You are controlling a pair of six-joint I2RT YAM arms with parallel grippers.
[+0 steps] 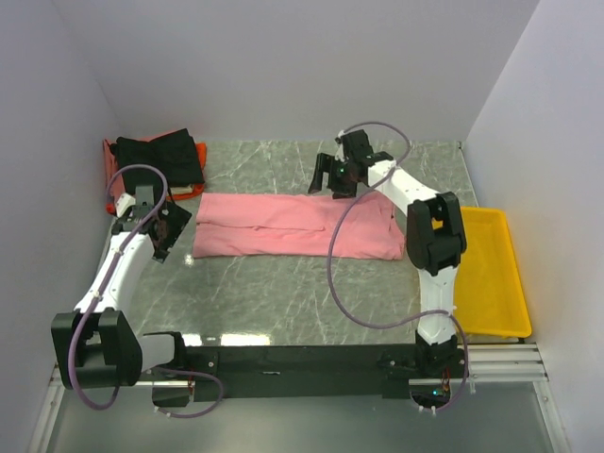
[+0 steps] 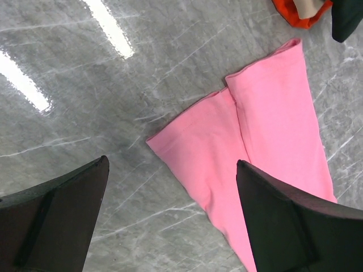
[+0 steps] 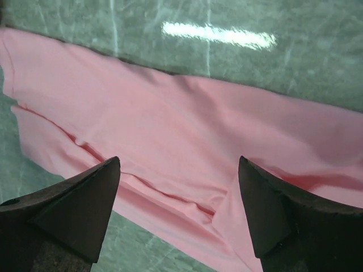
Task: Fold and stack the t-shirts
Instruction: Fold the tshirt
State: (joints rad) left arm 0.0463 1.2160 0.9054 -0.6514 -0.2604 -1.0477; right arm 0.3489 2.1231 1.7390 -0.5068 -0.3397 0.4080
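Note:
A salmon-pink t-shirt (image 1: 293, 226) lies flat on the marble table, folded into a long strip. At the back left a folded black t-shirt (image 1: 160, 156) rests on an orange-red one (image 1: 116, 156). My left gripper (image 1: 170, 231) hovers open just off the pink strip's left end; the left wrist view shows that end (image 2: 272, 124) between and beyond the open fingers (image 2: 172, 162), which hold nothing. My right gripper (image 1: 332, 175) is open above the strip's far edge, right of its middle. In the right wrist view the pink cloth (image 3: 187, 124) lies below the spread fingers (image 3: 178, 161), which hold nothing.
A yellow plastic bin (image 1: 491, 274) stands at the table's right edge. White walls close in the left, back and right. In the left wrist view, corners of the orange-red (image 2: 295, 17), cream (image 2: 309, 5) and black (image 2: 346, 20) folded shirts show at the top right.

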